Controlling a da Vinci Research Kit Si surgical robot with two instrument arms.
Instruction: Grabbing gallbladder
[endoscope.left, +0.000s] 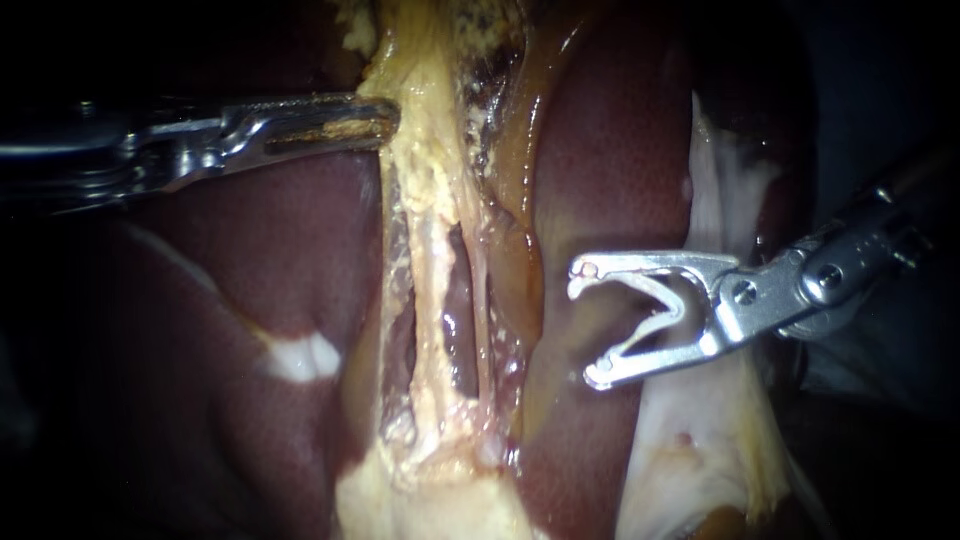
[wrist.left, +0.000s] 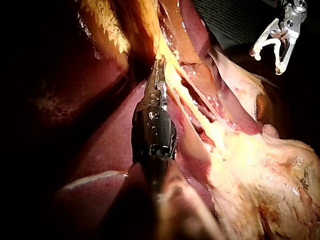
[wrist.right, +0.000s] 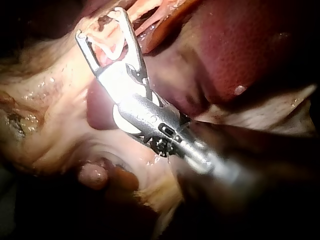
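Up top, left instrument (endoscope.left: 390, 118) is pinching the yellowish gallbladder (endoscope.left: 425, 170) edge. Right instrument (endoscope.left: 587, 324) hangs over the liver (endoscope.left: 610, 150) just beside it, jaws spread wide.

My left instrument (endoscope.left: 385, 122) is clamped on the yellow strand (endoscope.left: 430, 230), how deep a bite I can't tell, and its shaft blurs into the dark at the endoscope view's left edge. My right instrument (endoscope.left: 585, 326) loses its shaft to blackness at the right edge, and the left wrist view cuts it off just behind the jaws. The strand runs past the endoscope view's top and bottom, and the liver (endoscope.left: 250, 280) fades to black on the left.
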